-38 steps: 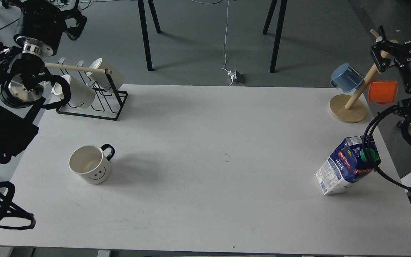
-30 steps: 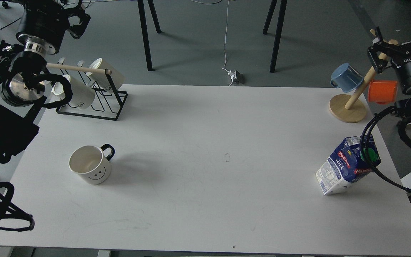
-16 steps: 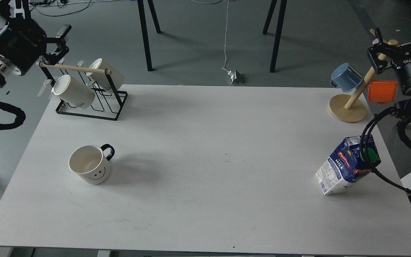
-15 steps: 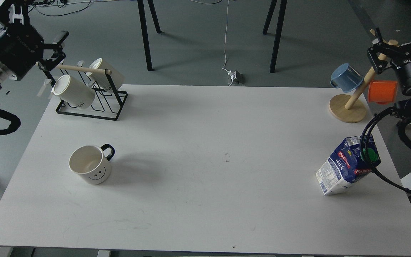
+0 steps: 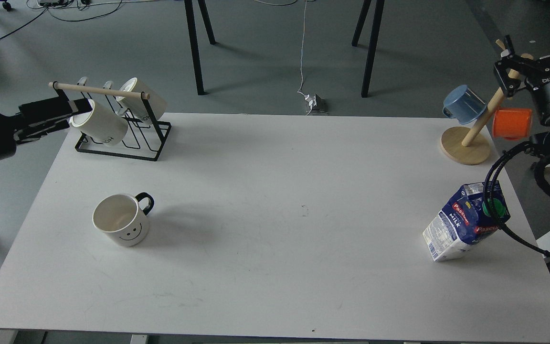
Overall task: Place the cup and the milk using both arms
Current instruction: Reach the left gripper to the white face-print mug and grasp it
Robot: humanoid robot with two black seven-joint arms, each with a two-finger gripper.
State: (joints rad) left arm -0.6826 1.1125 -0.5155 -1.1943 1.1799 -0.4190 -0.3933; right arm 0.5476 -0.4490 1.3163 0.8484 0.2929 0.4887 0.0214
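Note:
The cup (image 5: 121, 226), a white mug with a black handle and a smiley face, stands upright on the left part of the white table (image 5: 275, 181). The milk (image 5: 466, 222), a blue and white carton with a green cap, stands upright near the right edge, with a black cable of my right arm crossing in front of it. My left gripper (image 5: 72, 114) comes in from the left edge, points right and looks open and empty, beside the mug rack, well behind the cup. My right gripper (image 5: 503, 67) is high at the far right, looks open and empty, well behind the milk.
A black wire rack (image 5: 122, 138) with a wooden bar holds cream mugs (image 5: 98, 123) at the back left. A wooden cup tree (image 5: 466, 143) with a blue cup (image 5: 463, 102) and an orange cup (image 5: 512, 123) stands at the back right. Chair legs stand behind the table.

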